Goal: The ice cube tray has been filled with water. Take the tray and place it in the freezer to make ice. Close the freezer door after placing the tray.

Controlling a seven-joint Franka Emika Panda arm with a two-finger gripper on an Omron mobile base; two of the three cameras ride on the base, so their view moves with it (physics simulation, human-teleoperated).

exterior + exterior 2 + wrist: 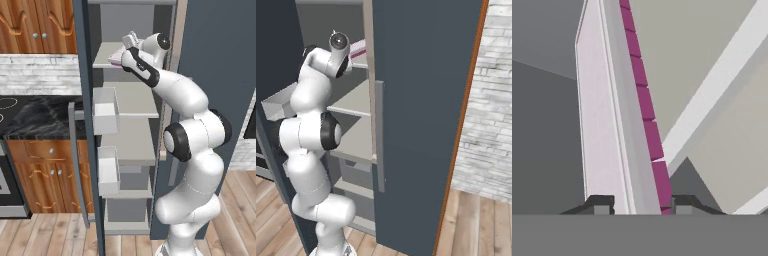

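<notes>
Your claw sits nearest the lens in the hand view, its two dark fingertips standing either side of the ice cube tray and closed on it. The tray runs lengthwise straight away from the claw, its long axis leading from the fingertips toward the top of that view. You see it edge-on: a pale pinkish-white face on one side, a grey rim, and a row of magenta cells along the other side. Grey shelf surfaces lie beyond it.

The left base view shows what the hand view does not. The tray's near end is just inside the freezer, over the upper light grey shelf, with the claw at the shelf's front edge. I cannot tell from any view whether the tray rests on the shelf or is held just above it. Two white bins hang on the inside of the freezer door, which stands open at the left. To the left of the door you have the dark worktop and brown wooden cabinets.

The right base view adds the wider door, closed, with its vertical grey handle, and a thin strip of the tray with its magenta edge showing past the wrist.

Your arm rises upright from the base, bends at the elbow, and reaches up and forward into the compartment, the wrist turned in toward the shelf.
</notes>
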